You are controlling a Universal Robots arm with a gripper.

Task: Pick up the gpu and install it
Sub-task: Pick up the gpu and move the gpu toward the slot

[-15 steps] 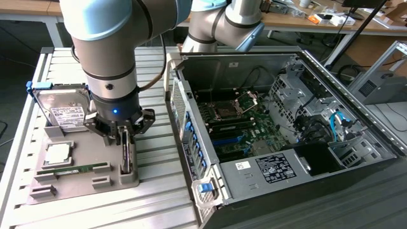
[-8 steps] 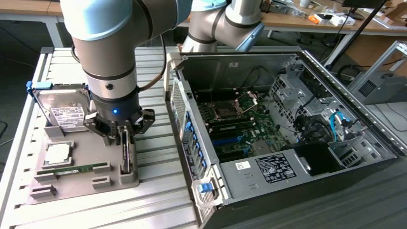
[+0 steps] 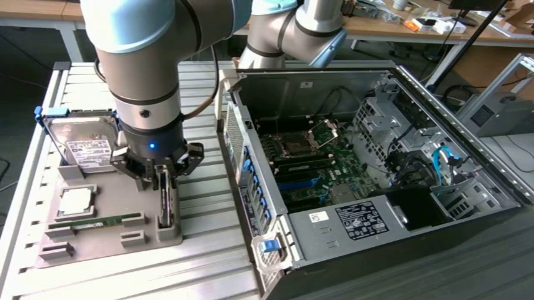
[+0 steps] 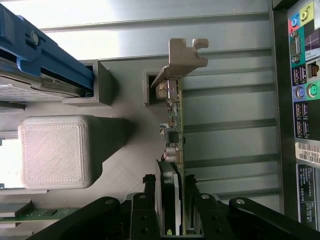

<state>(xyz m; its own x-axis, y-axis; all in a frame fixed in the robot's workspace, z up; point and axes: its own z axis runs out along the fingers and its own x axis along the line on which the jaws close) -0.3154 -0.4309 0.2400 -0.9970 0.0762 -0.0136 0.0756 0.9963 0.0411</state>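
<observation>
The gpu (image 3: 165,201) stands on its long edge in a slot of the grey holder tray (image 3: 109,248), on the exterior view's left. Seen from the wrist, the gpu (image 4: 176,125) is a thin card with a silver end bracket (image 4: 182,57) at its far end. My gripper (image 3: 164,180) has come down over the card. Its jaws stand open, one black finger on each side of the card's near end, at the gripper (image 4: 170,181). The card still rests in its slot.
The holder tray also carries a silver hard drive (image 3: 84,142) in a blue caddy, a processor (image 3: 75,200) and a green memory stick (image 3: 96,222). The open computer case (image 3: 376,187) lies on the exterior view's right, motherboard (image 3: 309,162) exposed. Its rear ports (image 4: 305,75) are close to the card.
</observation>
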